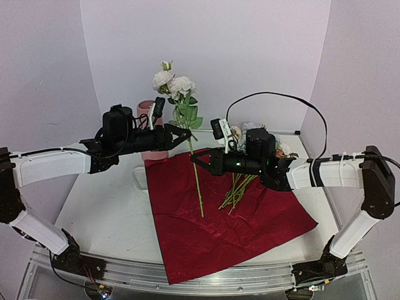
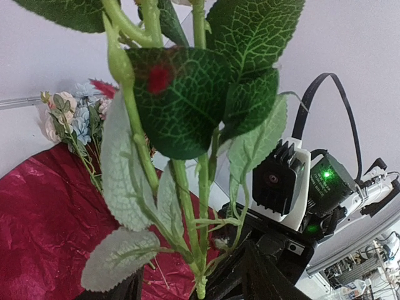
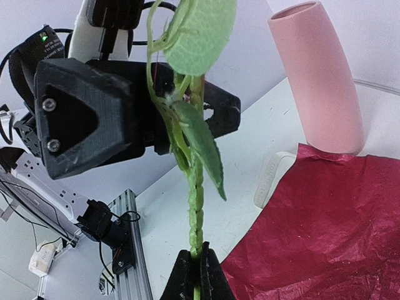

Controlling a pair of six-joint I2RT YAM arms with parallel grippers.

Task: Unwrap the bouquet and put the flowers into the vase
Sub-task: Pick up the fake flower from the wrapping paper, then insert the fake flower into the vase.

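A white-flowered stem (image 1: 189,111) stands upright above the dark red wrapping paper (image 1: 219,219). My right gripper (image 1: 195,154) (image 3: 200,262) is shut on its lower stem. Higher up, my left gripper (image 1: 185,133) (image 2: 178,287) stands open around the same stem, among the leaves (image 2: 187,100); the stem stands between the fingers, with a gap to each. The rest of the flowers (image 1: 237,187) (image 2: 69,119) lie on the paper behind my right arm. The salmon-pink vase (image 1: 145,107) (image 3: 322,81) stands at the back left, behind my left arm.
A pale band (image 3: 269,181) lies on the white table beside the paper's left edge, near the vase's foot. The unfolded paper (image 3: 337,231) reaches the table's front rail (image 1: 187,284). A black cable (image 1: 275,95) arcs behind the right arm.
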